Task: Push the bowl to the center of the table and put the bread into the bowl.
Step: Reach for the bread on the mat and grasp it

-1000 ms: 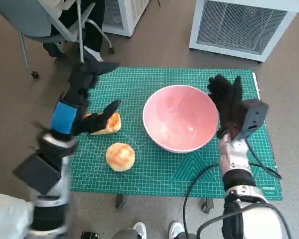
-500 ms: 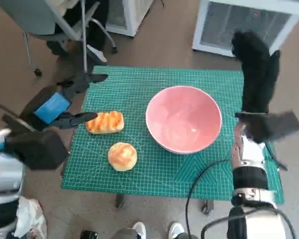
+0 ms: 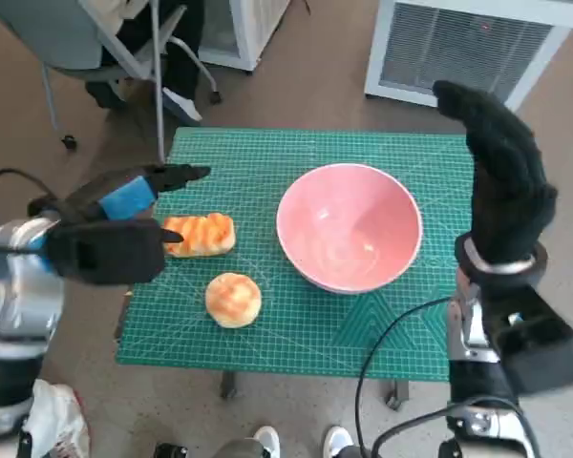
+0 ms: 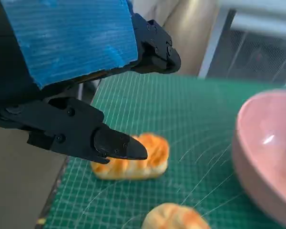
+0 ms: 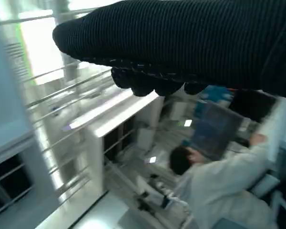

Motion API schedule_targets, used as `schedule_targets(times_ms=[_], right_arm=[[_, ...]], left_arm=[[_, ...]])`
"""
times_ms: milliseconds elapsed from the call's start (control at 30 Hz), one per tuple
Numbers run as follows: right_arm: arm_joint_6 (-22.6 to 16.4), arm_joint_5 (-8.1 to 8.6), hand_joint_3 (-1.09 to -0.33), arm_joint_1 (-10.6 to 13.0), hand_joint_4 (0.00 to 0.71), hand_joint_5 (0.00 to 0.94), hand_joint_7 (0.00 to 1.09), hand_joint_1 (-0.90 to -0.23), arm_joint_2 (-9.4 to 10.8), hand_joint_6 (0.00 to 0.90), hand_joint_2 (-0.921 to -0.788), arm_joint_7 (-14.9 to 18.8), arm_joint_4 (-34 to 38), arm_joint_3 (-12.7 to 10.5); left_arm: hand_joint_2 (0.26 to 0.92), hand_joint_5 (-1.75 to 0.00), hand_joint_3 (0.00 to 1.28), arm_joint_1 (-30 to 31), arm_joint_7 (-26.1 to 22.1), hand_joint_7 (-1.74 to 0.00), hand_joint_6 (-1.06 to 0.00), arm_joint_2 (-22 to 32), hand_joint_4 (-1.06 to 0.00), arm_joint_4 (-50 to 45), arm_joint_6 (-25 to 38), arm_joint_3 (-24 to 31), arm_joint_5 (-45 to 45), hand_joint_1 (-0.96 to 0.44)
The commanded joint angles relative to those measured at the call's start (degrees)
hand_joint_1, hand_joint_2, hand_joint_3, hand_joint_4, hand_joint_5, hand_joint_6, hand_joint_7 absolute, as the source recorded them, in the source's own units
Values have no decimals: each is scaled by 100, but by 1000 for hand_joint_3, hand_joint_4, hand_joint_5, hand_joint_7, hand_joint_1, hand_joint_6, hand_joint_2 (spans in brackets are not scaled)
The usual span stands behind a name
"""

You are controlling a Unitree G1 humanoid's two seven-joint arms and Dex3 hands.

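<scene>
**Bowl and bread on the mat, both hands empty**

Pink bowl [image 3: 350,226]: smooth, glossy, round, deep-sided; sits on the green cutting mat [image 3: 267,324] right of the mat's middle. Nothing in it. The left wrist view catches its rim [image 4: 269,152] as a thick pale-pink curve.

Bread: two pieces, both on the mat, left of the bowl and apart from it. The oblong striped loaf [image 3: 200,235] has a golden, browned crust; the round bun [image 3: 233,299] lies nearer the front edge, domed and soft-looking.

Left hand [image 3: 124,215]: black, blue tape on its back, hanging over the mat's left edge just beside the loaf. Fingers apart, holding nothing; one black fingertip [image 4: 119,145] overlaps the loaf in the wrist view (contact cannot be told).

Right hand [image 3: 497,181]: knitted black glove, raised above the mat's right side, fingers spread loosely, empty.

Surface: mat printed with a fine white grid, covering the small table. Floor brown. White slatted units [image 3: 458,48] stand beyond the table; a grey chair [image 3: 86,38] at far left. A person in pale clothing [image 5: 214,186] shows, blurred, in the right wrist view.
</scene>
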Motion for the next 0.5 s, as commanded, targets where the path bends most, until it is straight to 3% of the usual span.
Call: schedule_targets(times_ms=[33,133,500], right_arm=[[125,171,-506,240,446,5,712,-387,-102,122,-921,161,-301,90],[181,214,-506,303,447,5,711,-382,-102,124,-921,173,-411,107],[391,83,-510,509,448,5,707,-369,-25,132,-921,53,-734,105]], left_arm=[[877,0,0,-425,-113,-7,-387,-150,-242,577,46,-373,309,-252],[879,0,1,-628,-137,-2,-379,-252,-228,937,43,-567,458,-267],[884,0,3,-1248,35,0,-354,-793,-172,2510,-249,-1102,791,-295]])
